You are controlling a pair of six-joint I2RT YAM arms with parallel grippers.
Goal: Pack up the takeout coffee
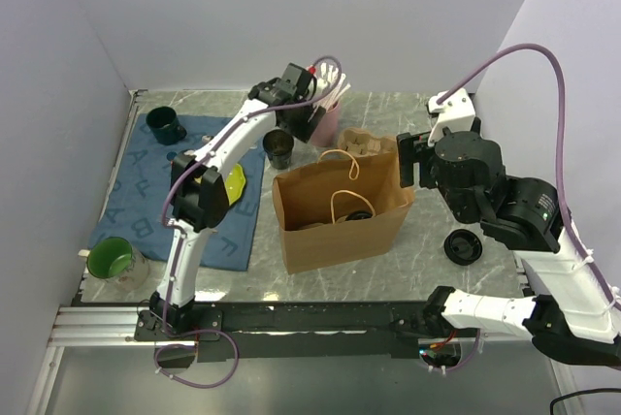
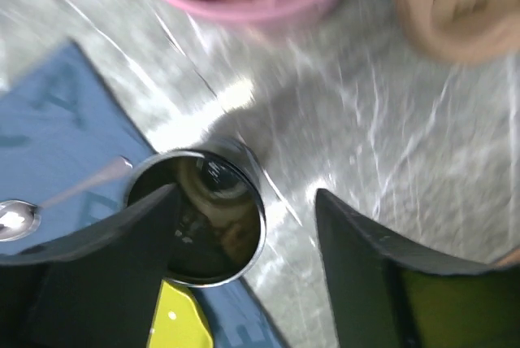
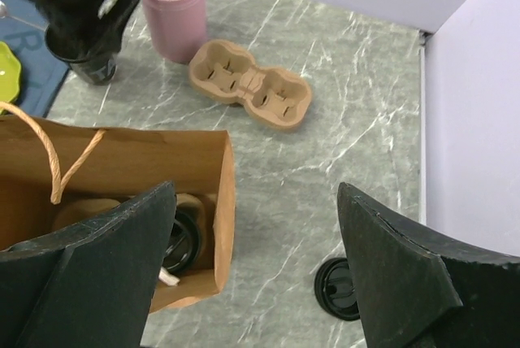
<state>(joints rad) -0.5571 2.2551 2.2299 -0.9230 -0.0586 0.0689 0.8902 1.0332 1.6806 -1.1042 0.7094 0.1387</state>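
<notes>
Where lilac walls (image 1: pixel 291 8) enclose, marbled table (image 1: pixel 388 110) bears bag (image 1: pixel 340 226).

Brown paper bag (image 1: pixel 340 221) stands upright, mouth open, a black-lidded cup (image 3: pixel 180 242) inside; an uncovered dark cup (image 1: pixel 278 148) stands upright nearby

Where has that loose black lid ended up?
In the top view, the black lid lies flat on the right side of the table, just right of the brown paper bag, with nothing holding it.
</notes>
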